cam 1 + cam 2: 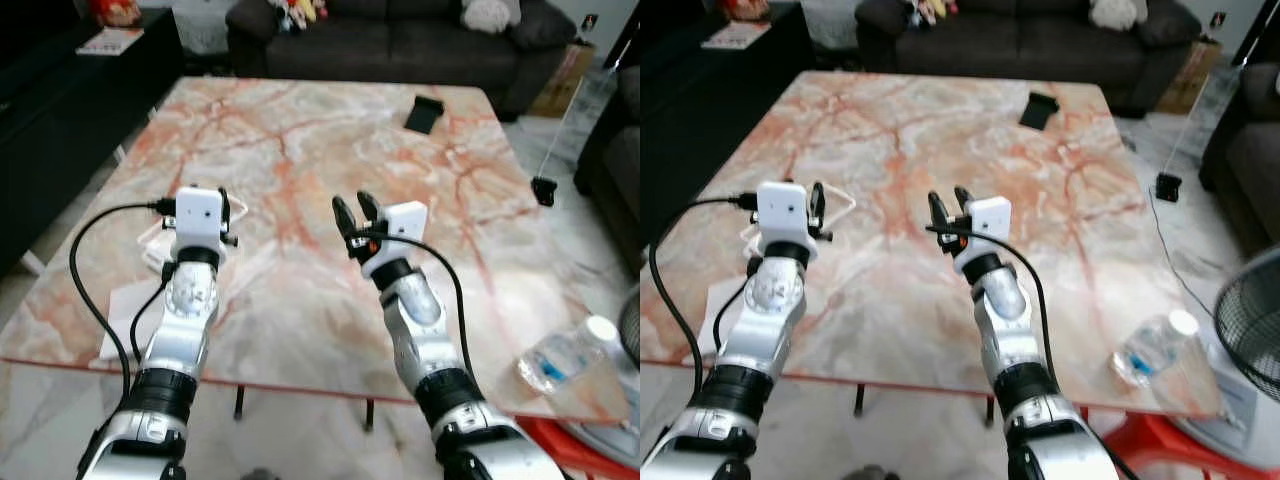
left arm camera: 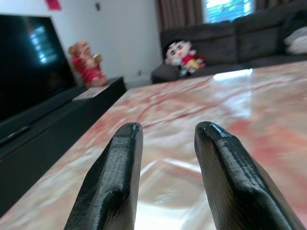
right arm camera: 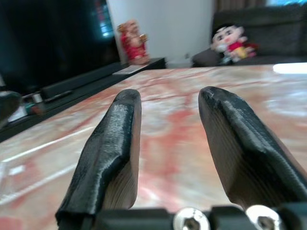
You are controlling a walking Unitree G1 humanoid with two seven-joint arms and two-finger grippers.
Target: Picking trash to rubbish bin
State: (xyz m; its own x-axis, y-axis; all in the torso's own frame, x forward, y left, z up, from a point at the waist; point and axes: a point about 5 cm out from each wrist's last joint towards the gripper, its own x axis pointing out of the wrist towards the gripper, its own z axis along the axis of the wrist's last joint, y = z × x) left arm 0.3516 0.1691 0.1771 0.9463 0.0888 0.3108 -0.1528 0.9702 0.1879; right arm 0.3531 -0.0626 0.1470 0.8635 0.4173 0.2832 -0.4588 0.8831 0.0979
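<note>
White crumpled wrapping (image 1: 157,243) lies on the marble table (image 1: 300,130) at its left side, partly hidden by my left wrist. My left gripper (image 2: 167,140) hovers just above it, open, nothing between its fingers. A flat white paper (image 1: 124,312) rests near the table's front left edge. My right gripper (image 1: 355,212) is open and empty over the table's middle, its fingers (image 3: 115,139) pointing across the marble. A clear plastic bottle (image 1: 568,360) stands upright at the front right corner.
A black flat object (image 1: 425,113) sits at the far right of the table. A dark sofa (image 1: 400,35) stands behind, a black TV cabinet (image 1: 60,110) to the left. A black wire mesh object (image 1: 1252,320) and something red (image 1: 1145,440) stand at the right.
</note>
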